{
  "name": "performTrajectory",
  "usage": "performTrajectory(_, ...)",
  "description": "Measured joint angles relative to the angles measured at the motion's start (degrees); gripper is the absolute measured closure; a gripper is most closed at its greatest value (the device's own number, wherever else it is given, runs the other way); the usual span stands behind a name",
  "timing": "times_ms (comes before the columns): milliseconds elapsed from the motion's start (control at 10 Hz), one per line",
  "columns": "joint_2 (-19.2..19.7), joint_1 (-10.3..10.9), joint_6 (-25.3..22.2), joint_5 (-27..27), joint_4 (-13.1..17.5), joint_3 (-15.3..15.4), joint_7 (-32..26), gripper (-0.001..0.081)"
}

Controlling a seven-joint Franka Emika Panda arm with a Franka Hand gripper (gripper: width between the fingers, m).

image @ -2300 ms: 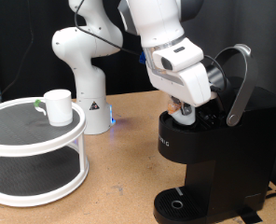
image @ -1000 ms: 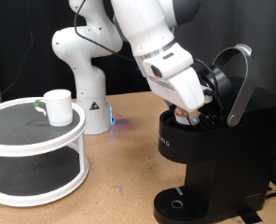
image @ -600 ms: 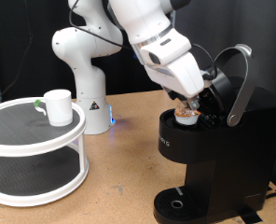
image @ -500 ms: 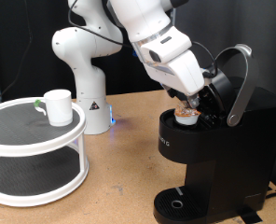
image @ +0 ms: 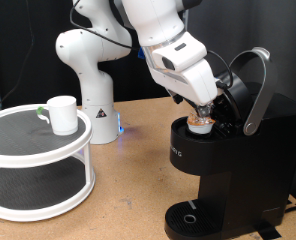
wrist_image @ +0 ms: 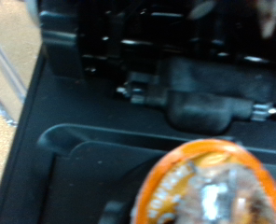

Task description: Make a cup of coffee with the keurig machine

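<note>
I see my gripper [image: 210, 108] just above the open top of the coffee machine [image: 228, 170], whose lid is up. A pod [image: 199, 123] sits in the machine's hole, right under the gripper. I cannot tell if the fingers are spread or pressed together. The cup [image: 60, 114] stands far off on the round white shelf [image: 38, 150], at the exterior view's left.

table [image: 128, 185]: brown wood | on it: keurig machine [image: 233, 175], white two-tier stand [image: 38, 165], robot base [image: 98, 120]

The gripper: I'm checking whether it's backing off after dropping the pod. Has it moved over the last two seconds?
Yes. The gripper has risen slightly over the keurig machine, leaving the pod seated.
</note>
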Motion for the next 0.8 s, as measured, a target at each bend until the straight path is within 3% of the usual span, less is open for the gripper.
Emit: performTrajectory(800,0.2,0.0,0.7,-2.6,-3.1,0.4,0.0,-0.0002)
